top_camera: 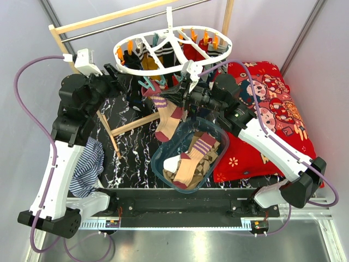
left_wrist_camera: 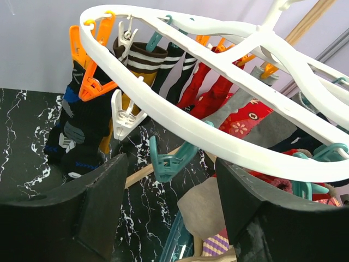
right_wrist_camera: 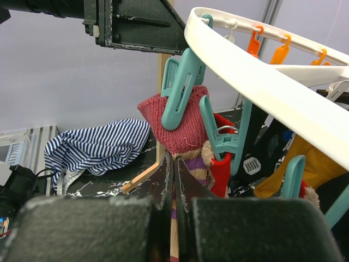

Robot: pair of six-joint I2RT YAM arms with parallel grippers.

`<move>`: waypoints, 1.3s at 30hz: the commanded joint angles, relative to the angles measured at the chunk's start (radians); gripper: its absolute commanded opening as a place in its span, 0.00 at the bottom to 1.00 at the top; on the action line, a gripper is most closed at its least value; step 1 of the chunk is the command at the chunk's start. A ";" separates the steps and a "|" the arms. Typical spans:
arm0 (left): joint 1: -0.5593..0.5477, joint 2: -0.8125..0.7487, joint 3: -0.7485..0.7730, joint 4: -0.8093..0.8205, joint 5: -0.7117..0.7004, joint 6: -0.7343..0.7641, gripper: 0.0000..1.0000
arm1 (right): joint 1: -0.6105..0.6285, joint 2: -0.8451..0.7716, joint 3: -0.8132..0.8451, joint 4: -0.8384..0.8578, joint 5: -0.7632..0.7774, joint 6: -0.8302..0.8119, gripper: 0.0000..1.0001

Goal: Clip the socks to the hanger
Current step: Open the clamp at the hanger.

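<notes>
The white oval hanger [top_camera: 172,46] hangs at the back with several socks clipped to it: black, mustard, red, navy [left_wrist_camera: 71,125]. My right gripper [right_wrist_camera: 174,161] is shut on a maroon, purple and beige striped sock [right_wrist_camera: 175,125] and holds it up under the ring [right_wrist_camera: 256,82]. A teal clip [right_wrist_camera: 180,90] sits over the sock's maroon end. In the top view this sock [top_camera: 166,117] hangs below the right gripper [top_camera: 182,93]. My left gripper [left_wrist_camera: 172,169] is open and empty just under the ring [left_wrist_camera: 218,136], with a teal clip [left_wrist_camera: 169,161] dangling between its fingers. It also shows in the top view [top_camera: 115,76].
A clear bluish tub [top_camera: 163,164] with more socks [top_camera: 191,158] stands front centre. A blue-white striped cloth [top_camera: 87,164] lies at the left. A red cartoon cushion [top_camera: 267,109] lies at the right. A wooden rack with a metal rod [top_camera: 109,22] holds the hanger.
</notes>
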 commanded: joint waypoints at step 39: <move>-0.159 0.008 0.059 0.074 -0.175 0.100 0.16 | -0.003 -0.080 -0.090 -0.011 0.227 -0.041 0.00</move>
